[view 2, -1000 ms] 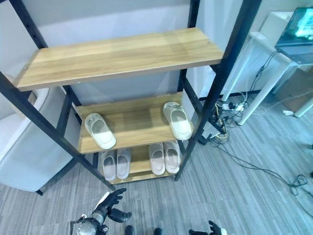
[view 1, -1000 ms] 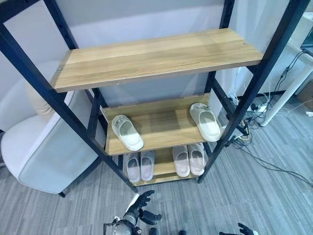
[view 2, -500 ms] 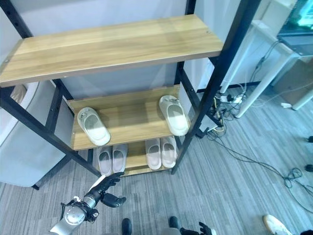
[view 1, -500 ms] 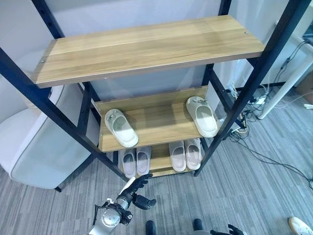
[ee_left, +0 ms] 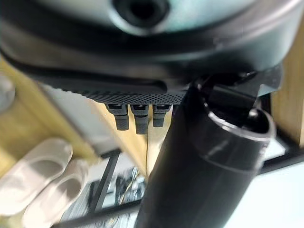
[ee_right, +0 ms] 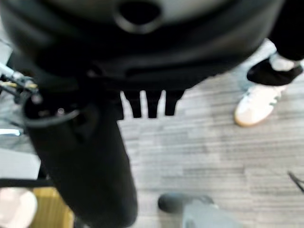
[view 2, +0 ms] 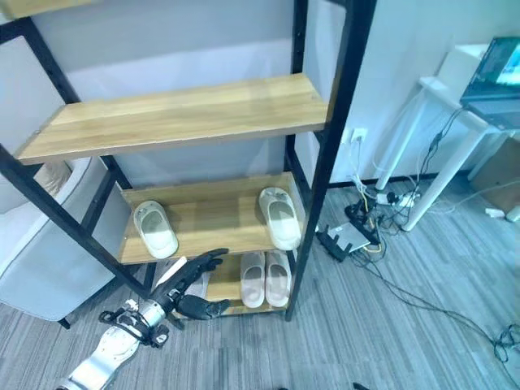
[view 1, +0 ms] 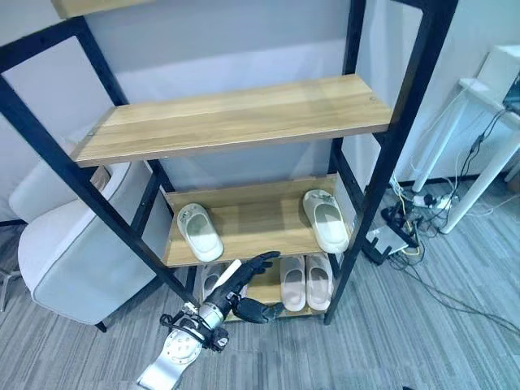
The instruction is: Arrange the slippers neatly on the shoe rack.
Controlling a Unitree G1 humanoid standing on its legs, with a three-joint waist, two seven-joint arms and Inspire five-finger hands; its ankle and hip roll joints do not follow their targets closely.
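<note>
shoe rack (view 1: 236,122): black frame, wooden shelves, bare wide shelf above the slippers. grey chair (view 1: 73,252) just beside its left post.

middle shelf (view 1: 252,223): left slipper (view 1: 200,231) and right slipper (view 1: 326,220), well apart at opposite ends, each slightly angled. this split pair looks like the part left to tidy.

bottom shelf: a pair of pale slippers (view 1: 305,281) side by side at the right; another pair at the left, partly hidden behind the left hand.

left hand (view 1: 244,294): raised in front of the rack's lower left, fingers straight and spread, holding nothing.

right hand (ee_right: 147,102): seen from its own wrist over grey floor, fingers extended, empty.

risk: reaching from here, the left hand could strike the middle shelf's front edge or the black post, or nudge the left slipper further askew; a loose grasp on a soft slipper might drop it to the floor.

view differences: the head views give the whole rack layout. the right wrist view adds a person's white shoe (ee_right: 256,104) nearby. the left wrist view shows two slippers close by, probably a bottom-shelf pair.
</note>
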